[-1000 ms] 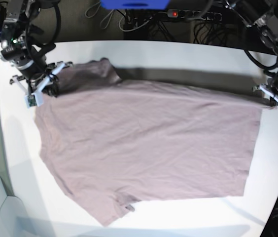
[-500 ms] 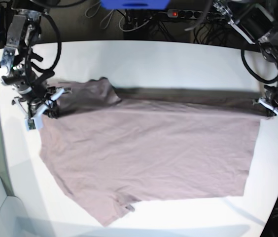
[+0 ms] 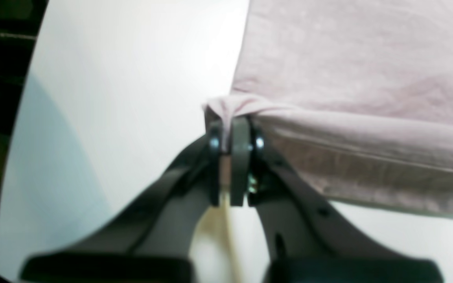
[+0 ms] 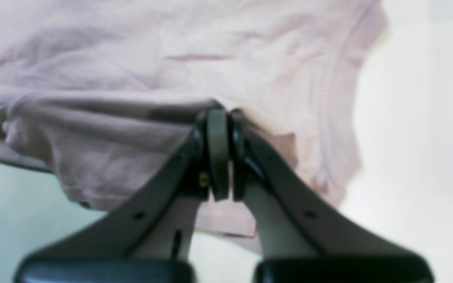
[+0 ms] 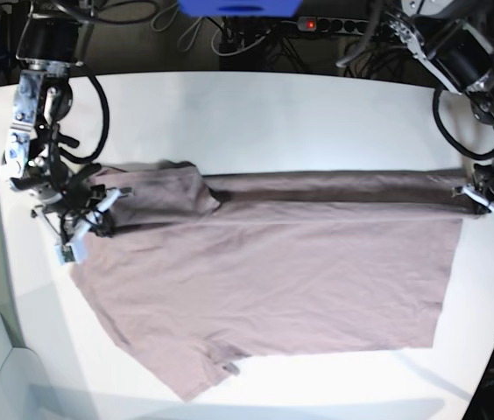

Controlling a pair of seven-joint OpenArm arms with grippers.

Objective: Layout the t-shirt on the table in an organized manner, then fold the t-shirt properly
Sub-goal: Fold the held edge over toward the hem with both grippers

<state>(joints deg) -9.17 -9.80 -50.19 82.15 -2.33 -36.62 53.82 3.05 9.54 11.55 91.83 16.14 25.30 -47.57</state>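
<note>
Mauve cotton covers most of the white desk (image 5: 256, 105): the t-shirt (image 5: 264, 280) lies spread flat, its body running across the base view. Nearest the camera, one short sleeve points toward the front edge of the desk, with a small pale scrap at its hem. The straight bottom hem lies at that view's right.

Farther back, the shirt's rear edge is lifted off the desk and drawn into a taut, shadowed fold between the two arms. At the view's right end the left tool (image 5: 490, 194) pinches the hem corner; the left wrist view shows its tool (image 3: 230, 129) with jaws pressed together on a small bunched tuft of cloth, bare desk to one side. At the view's left end the right tool (image 5: 79, 223) grips the shirt near the other sleeve; its wrist view shows the tool (image 4: 220, 118) clamped tight on a ridge of fabric, the sleeve hanging loose below.

Beyond the desk's far edge lie dark cables (image 5: 229, 35).
</note>
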